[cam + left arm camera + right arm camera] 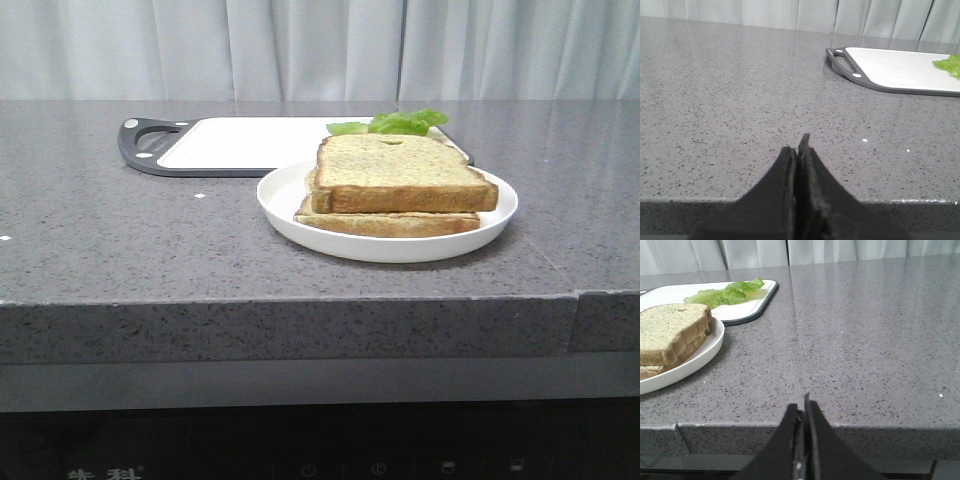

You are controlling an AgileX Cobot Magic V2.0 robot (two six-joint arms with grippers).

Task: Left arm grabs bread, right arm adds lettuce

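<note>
Bread (400, 172) lies as the thick top slice of a two-slice stack on a white plate (285, 205), near the front edge of the grey worktop (100, 230) and a little right of its middle; a thinner slice (385, 223) sits under it. Both arms hang low at the front edge, off the worktop. The left gripper (799, 150) points level toward the far edge, its tapering fingers pressed together on nothing. The right gripper (802, 407) is posed the same way, fingers together and empty, with the plate off to its left. Beyond the plate, a white cutting board (240, 143) with a dark rim carries the lettuce (400, 123) at its right end, toward the far edge.
</note>
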